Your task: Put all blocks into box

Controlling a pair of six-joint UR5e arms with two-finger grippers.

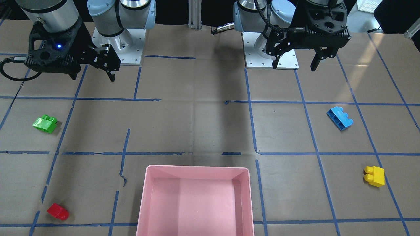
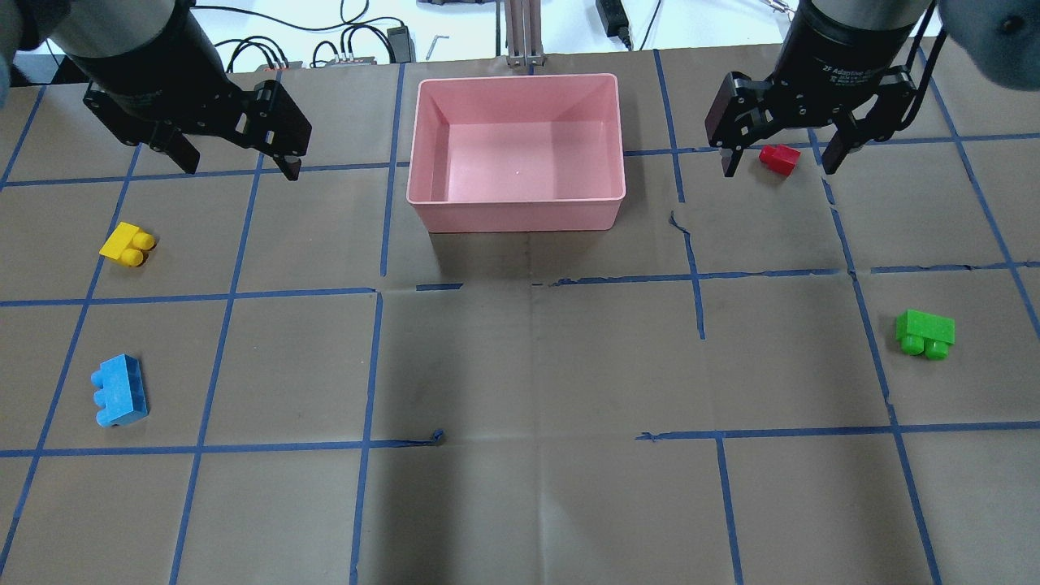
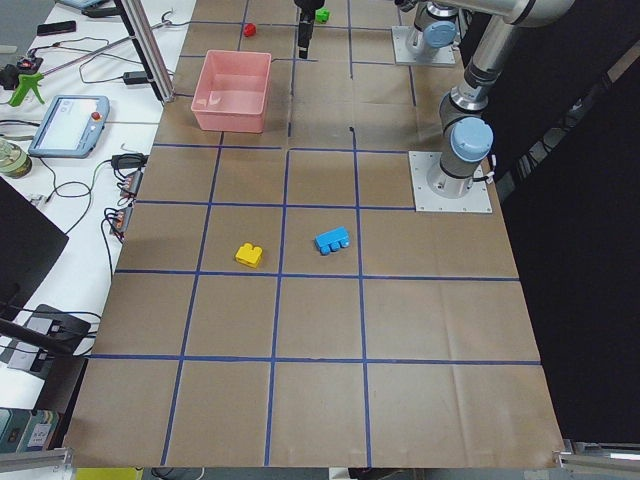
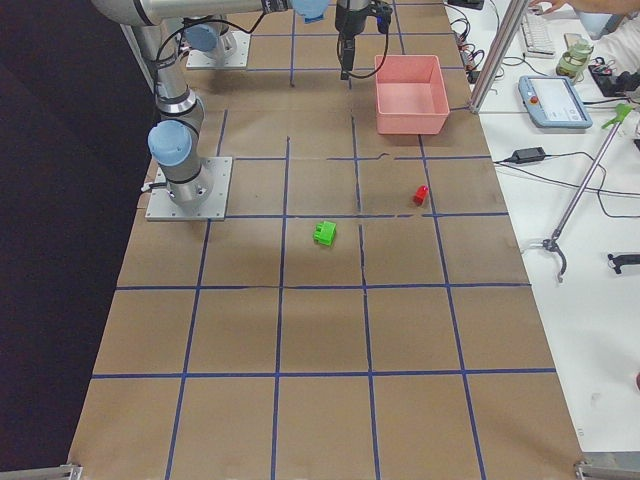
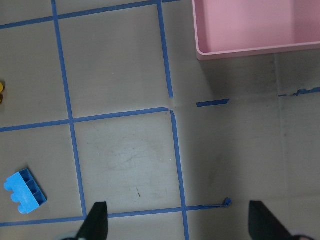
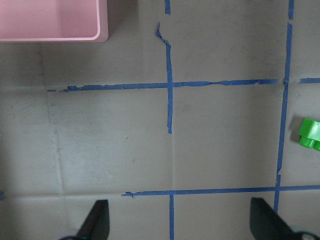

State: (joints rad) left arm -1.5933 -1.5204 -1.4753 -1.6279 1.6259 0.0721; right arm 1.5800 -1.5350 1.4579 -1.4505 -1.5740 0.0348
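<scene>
The pale-pink box (image 2: 517, 79) stands empty at the table's far middle. The yellow block (image 2: 127, 244) and the blue block (image 2: 120, 390) lie on the left side. The red block (image 2: 779, 158) lies right of the box, and the green block (image 2: 925, 331) lies nearer on the right. My left gripper (image 2: 240, 166) is open and empty, held high left of the box. My right gripper (image 2: 777, 168) is open and empty, high over the table. The red block shows between its fingers from overhead, but the front view shows that block (image 1: 58, 211) far from the gripper (image 1: 93, 75).
Blue tape lines mark a grid on the brown table cover (image 2: 528, 366). Cables and small devices (image 2: 357, 49) lie beyond the far edge. The two arm bases (image 1: 118, 46) stand at the robot's side of the table.
</scene>
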